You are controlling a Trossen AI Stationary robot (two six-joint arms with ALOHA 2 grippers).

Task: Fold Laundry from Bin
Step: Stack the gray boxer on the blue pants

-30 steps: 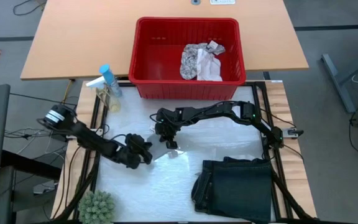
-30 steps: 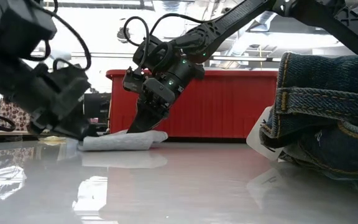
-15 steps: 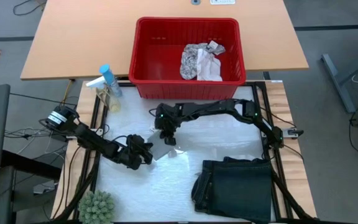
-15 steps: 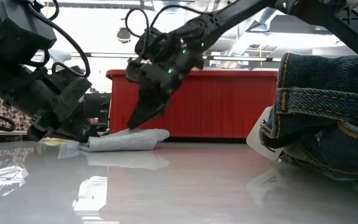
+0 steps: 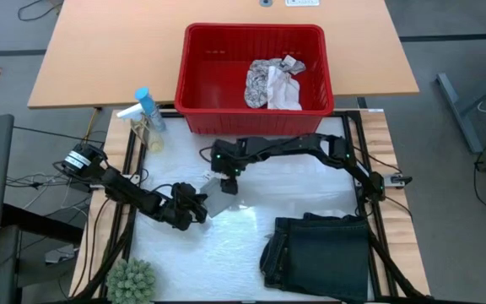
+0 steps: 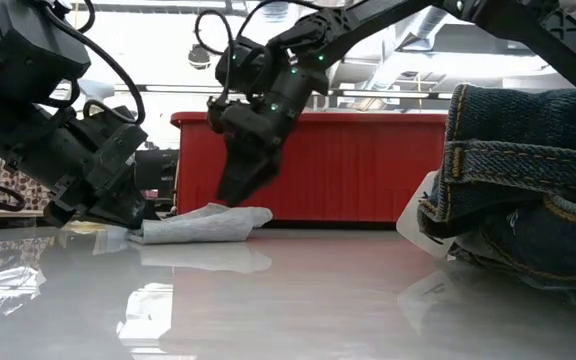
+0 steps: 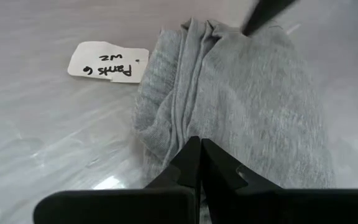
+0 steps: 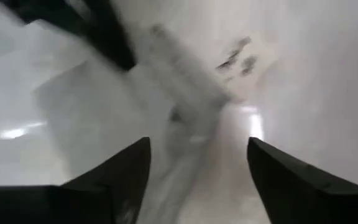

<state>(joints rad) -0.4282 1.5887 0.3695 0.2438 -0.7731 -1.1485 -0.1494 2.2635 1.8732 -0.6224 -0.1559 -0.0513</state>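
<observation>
A small whitish-grey cloth point(image 5: 219, 199) lies folded on the white table, left of centre. My left gripper point(image 5: 199, 205) is shut at its left end. My right gripper point(image 5: 226, 184) hovers open just above the cloth's far side; in the low view it point(image 6: 236, 190) is clear of the cloth point(image 6: 208, 225). The red bin point(image 5: 194, 84) stands at the far edge with a leaf-patterned cloth point(image 5: 268, 80) inside. A dark garment point(image 5: 319, 253) lies folded at the near right. My left gripper pinches the cloth's bunched near edge point(image 7: 178, 134) between its two shut fingers. The fingers come slanting down from the table's left. The cloth lies flat on the table, slack, with several folded layers running away from the fingertips.
A paper tag point(image 7: 107, 62) with handwriting lies on the table beside the cloth. A spray bottle point(image 5: 146, 118) stands at the far left corner and a small green plant point(image 5: 133, 283) at the near left. The folded garment point(image 6: 528, 200) fills the near right.
My right gripper has opened, let go of the small cloth and risen a little above it, tipping as it went. The cloth stays on the table with my left gripper still shut on its end.
</observation>
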